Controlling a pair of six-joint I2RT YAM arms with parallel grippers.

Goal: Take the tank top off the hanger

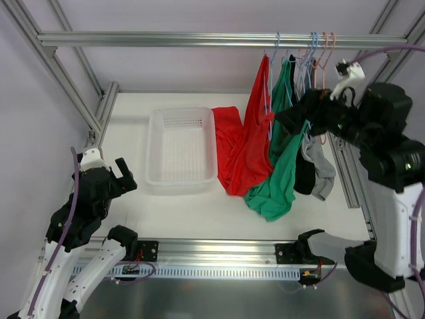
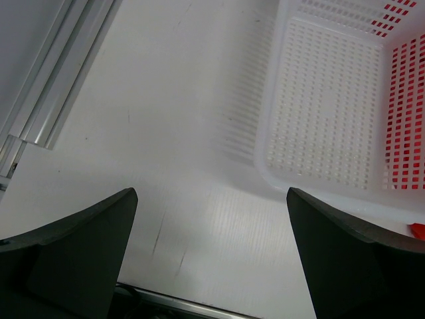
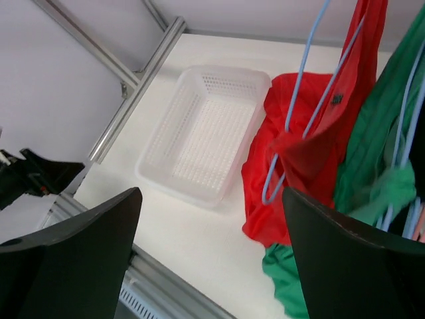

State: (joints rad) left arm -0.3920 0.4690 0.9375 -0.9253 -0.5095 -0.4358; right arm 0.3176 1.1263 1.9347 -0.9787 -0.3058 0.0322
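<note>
The red tank top hangs from the rail at one upper end, and its lower part is spread on the table right of the basket. The light-blue hanger hangs among it; in the right wrist view its wire and lower corner lie bare in front of the red fabric. My right gripper is open and empty, raised just right of the red top, beside the green top; its jaws stand wide apart. My left gripper is open and empty, low at the near left.
A white basket stands left of the red top, also in the wrist views. A green top, dark and grey garments and pink hangers hang on the rail. Frame posts stand at both sides.
</note>
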